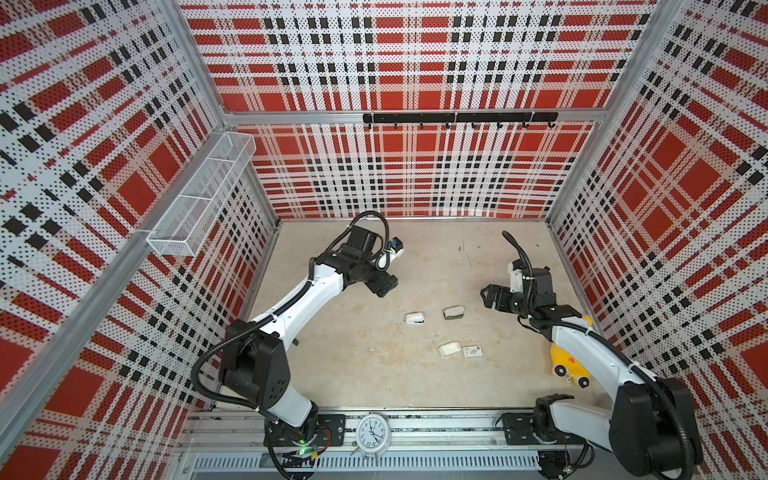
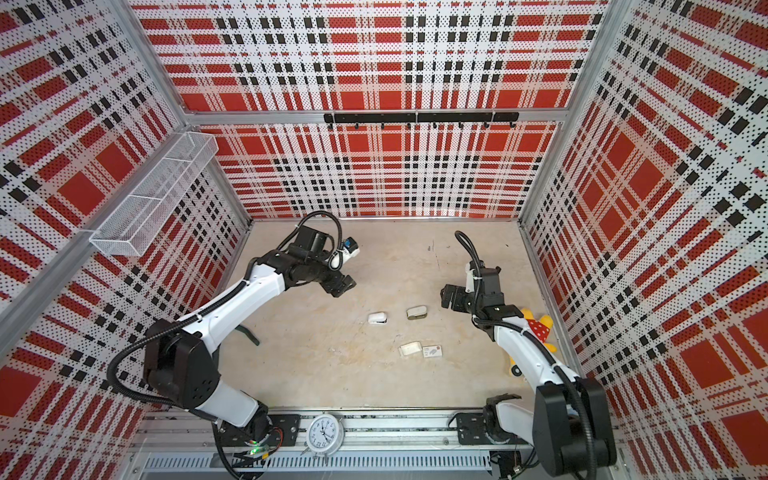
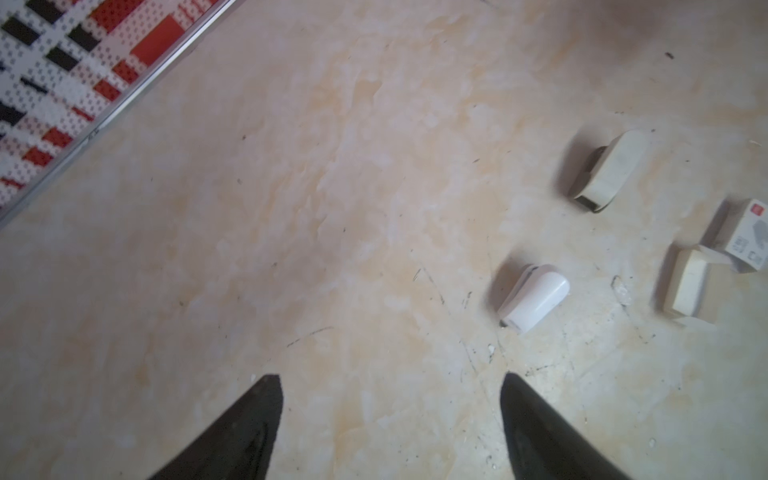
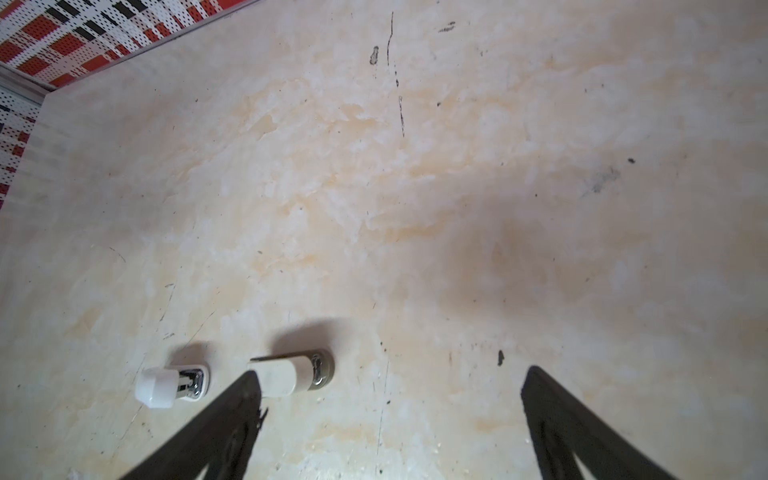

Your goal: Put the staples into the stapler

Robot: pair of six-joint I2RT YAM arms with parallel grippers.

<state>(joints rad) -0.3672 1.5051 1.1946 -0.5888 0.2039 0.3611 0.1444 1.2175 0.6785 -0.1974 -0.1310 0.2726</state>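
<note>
Table (image 1: pixel 332 374) lies open around white stapler (image 1: pixel 414 318), walls (image 1: pixel 415 174) well apart.

- Half hidden behind the right arm, near the right wall: yellow plush toy (image 1: pixel 561 359).
- Cut off by the left wrist view's edge: printed box (image 3: pixel 746 232).
- Covered at one end by a finger of the right end effector (image 4: pixel 390 370): cream stapler (image 4: pixel 291 374).
- Too small in both top views, blurred in the left wrist view: contents of the small white tray (image 1: pixel 450 348).
- Cut off by the wrist view's edge: finger bases of the left end effector (image 3: pixel 390 375).
</note>
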